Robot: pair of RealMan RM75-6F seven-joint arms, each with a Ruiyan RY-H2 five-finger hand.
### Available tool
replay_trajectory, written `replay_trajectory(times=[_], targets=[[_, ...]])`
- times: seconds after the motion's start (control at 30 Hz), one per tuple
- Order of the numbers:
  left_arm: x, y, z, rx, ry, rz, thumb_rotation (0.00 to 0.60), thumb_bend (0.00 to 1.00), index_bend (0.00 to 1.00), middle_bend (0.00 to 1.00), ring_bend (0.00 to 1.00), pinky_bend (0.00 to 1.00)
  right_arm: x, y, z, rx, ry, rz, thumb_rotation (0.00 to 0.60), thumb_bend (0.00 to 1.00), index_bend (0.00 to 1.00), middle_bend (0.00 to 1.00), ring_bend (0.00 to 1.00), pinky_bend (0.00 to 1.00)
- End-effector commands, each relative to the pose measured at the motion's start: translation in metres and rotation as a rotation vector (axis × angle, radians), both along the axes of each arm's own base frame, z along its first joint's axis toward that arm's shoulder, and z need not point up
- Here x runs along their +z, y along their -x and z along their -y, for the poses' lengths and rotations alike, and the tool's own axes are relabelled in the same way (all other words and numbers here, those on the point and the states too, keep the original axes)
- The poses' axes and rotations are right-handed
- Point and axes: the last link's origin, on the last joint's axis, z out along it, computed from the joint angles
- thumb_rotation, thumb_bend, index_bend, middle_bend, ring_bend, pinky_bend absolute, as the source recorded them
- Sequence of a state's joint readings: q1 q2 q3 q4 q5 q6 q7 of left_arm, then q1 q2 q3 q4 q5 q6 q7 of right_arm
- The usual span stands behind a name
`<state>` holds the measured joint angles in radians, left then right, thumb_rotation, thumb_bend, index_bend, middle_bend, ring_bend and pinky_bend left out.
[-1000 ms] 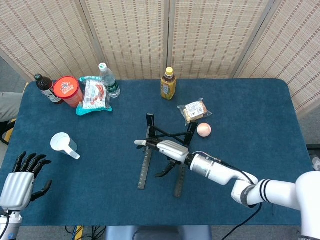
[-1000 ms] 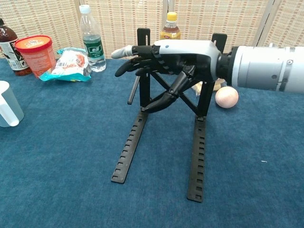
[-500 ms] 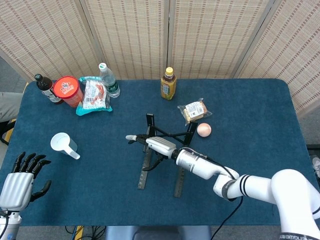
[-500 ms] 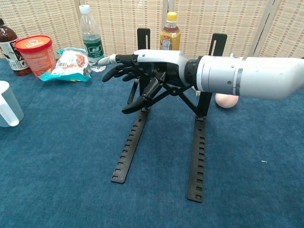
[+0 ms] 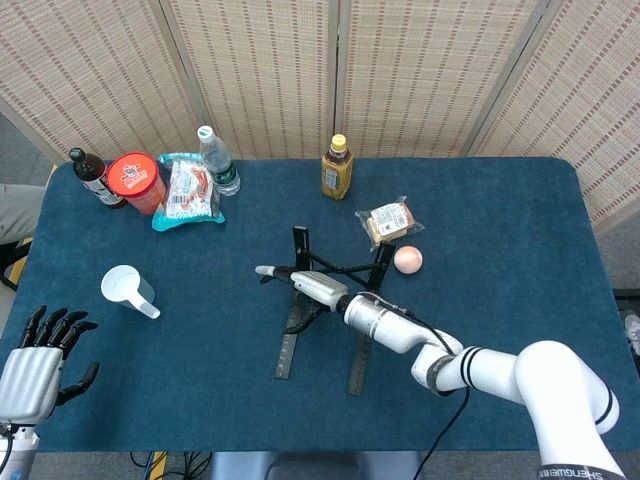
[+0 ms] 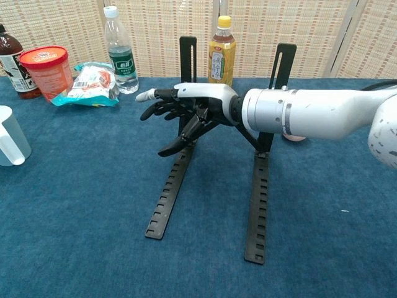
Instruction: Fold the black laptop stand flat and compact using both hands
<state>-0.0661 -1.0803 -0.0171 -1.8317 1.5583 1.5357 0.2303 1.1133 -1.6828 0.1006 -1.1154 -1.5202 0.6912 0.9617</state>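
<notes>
Across the still-unfolded black laptop stand (image 6: 211, 133), the right hand (image 6: 186, 105) is reaching empty with fingers spread, while the left hand (image 5: 35, 360) is hanging open, needing to join next.

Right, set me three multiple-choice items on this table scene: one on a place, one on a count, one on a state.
1. Where is the white plastic measuring scoop?
A. table's left side
B. beside the peach
C. on the stand

2. How many bottles stand along the far edge?
A. one
B. three
C. five

3. What state is the black metal laptop stand in?
A. folded flat
B. tipped over
C. unfolded, uprights raised

Key: 1 A, it lies left on the blue cloth table, near the left robot hand. 2 B, dark, clear and yellow-capped bottles. 3 C, both posts rise behind the right robot hand.
</notes>
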Motion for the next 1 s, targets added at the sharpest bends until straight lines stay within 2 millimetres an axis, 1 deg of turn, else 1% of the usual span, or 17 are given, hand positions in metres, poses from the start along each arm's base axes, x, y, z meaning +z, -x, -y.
replay_trajectory(times=[0.03,0.17,0.37,0.57,0.67,0.8,0.9,1.0], targets=[[0.0,0.0,0.0,0.001,-0.001,-0.001,0.6,0.27,0.26,0.19,0.11,0.01,-0.005,-0.001,0.005,-0.026,0.005,-0.004,0.6,0.06,0.02,0.18,0.04,0.04],[0.002,0.002,0.001,0.006,-0.006,0.0,0.6,0.27,0.26,0.19,0.11,0.01,-0.009,-0.001,0.011,-0.05,0.012,-0.01,0.6,0.06,0.02,0.18,0.04,0.02],[0.003,0.003,0.003,0.009,-0.009,0.002,0.6,0.27,0.26,0.19,0.11,0.01,-0.011,0.0,0.013,-0.054,0.021,-0.013,0.6,0.06,0.02,0.18,0.03,0.0],[0.003,0.002,0.003,0.006,-0.006,0.004,0.6,0.27,0.26,0.19,0.11,0.01,-0.009,0.003,0.014,-0.069,0.031,-0.009,0.6,0.06,0.02,0.18,0.01,0.0],[0.002,0.002,0.003,0.005,-0.006,0.005,0.6,0.27,0.26,0.19,0.11,0.01,-0.003,0.0,0.009,-0.055,0.021,0.019,0.6,0.06,0.02,0.18,0.01,0.0],[0.002,0.003,0.002,0.006,-0.004,0.004,0.6,0.27,0.26,0.19,0.11,0.01,0.019,-0.004,-0.002,0.014,0.021,0.074,0.6,0.06,0.02,0.18,0.01,0.0],[0.001,0.002,0.001,0.003,0.0,0.004,0.6,0.27,0.26,0.19,0.11,0.01,0.048,-0.005,-0.014,0.087,0.048,0.116,0.6,0.06,0.02,0.18,0.01,0.0],[0.0,0.002,0.0,-0.002,0.001,0.006,0.6,0.27,0.26,0.19,0.11,0.01,0.074,-0.002,-0.023,0.131,0.09,0.138,0.6,0.06,0.02,0.18,0.01,0.0]])
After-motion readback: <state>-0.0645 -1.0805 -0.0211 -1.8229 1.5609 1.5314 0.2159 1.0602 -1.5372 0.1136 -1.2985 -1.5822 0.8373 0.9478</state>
